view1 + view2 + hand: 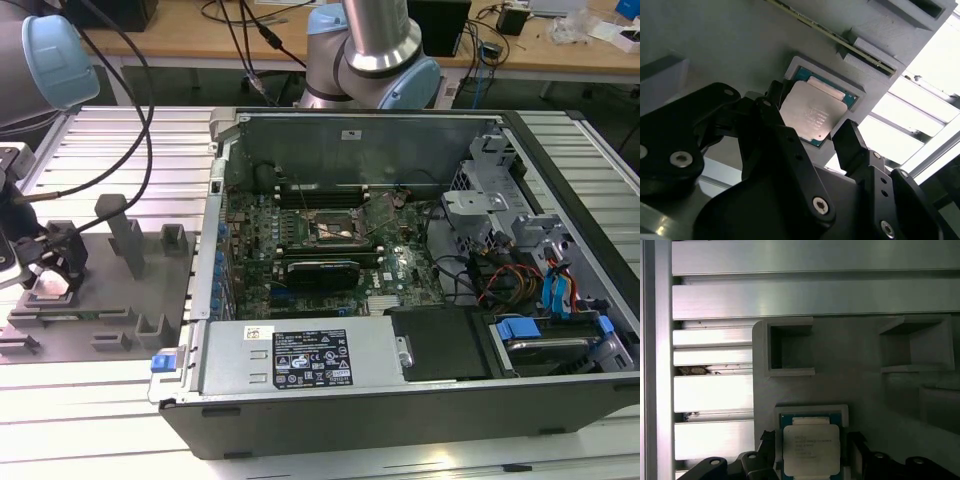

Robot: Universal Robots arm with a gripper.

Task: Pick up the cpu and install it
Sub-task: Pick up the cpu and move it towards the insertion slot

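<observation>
Your cpu lies flat, metal top up, in a shallow square pocket of the grey tray. In both wrist views a green edge shows around its silvery lid, inside the pocket's raised rim.

Your gripper is right over it with the jaws spread. One black finger stands at one side of the chip and the other at the opposite side, so the cpu sits between them. Whether either pad touches the chip's edge, you cannot tell from these views. The first wrist view shows the same thing: the cpu lies between the two dark fingertips, and two empty rectangular pockets in the tray sit further off.

In the exterior view the gripper hangs low over the tray's left side, at the exterior view's left. Upright grey posts rise from the tray just beside it. The tray rests on the slatted metal table.

Well apart, towards the exterior view's right, the open case lies on its side. The socket shows on the green board inside it.
</observation>
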